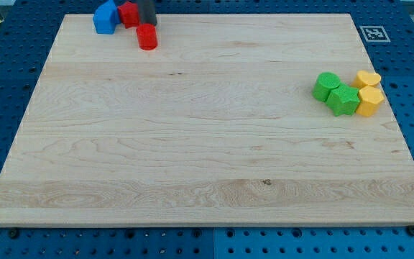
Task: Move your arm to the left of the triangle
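The pale wooden board (207,187) lies bare along its near edge. At the far-left corner sit two touching blue blocks (106,17) of unclear shape, one possibly the triangle, a red block (129,13) and a red cylinder (146,36); my tip (148,23) rests between the reds, bare, clamping nothing. Near the right edge cluster two green blocks (336,92) and two yellow blocks (369,92).

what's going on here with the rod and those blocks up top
My tip sits at the board's top edge, just above a red cylinder and right of another red block and two blue blocks. Two green blocks and two yellow blocks cluster at the view's right. The blue blocks' shapes are unclear; one is possibly the triangle.
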`<action>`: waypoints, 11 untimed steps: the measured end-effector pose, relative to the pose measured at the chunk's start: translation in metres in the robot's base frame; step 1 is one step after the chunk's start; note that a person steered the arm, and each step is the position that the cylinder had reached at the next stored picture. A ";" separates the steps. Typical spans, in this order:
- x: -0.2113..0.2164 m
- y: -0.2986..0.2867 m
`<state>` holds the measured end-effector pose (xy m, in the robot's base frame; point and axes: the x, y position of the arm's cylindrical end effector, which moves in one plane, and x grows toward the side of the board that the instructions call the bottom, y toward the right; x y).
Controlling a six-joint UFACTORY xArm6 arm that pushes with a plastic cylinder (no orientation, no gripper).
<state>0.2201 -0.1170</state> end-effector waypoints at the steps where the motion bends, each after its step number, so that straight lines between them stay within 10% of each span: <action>1: 0.031 0.000; 3: 0.123 -0.024; 5: 0.122 -0.125; 9: -0.029 -0.185; 11: -0.029 -0.170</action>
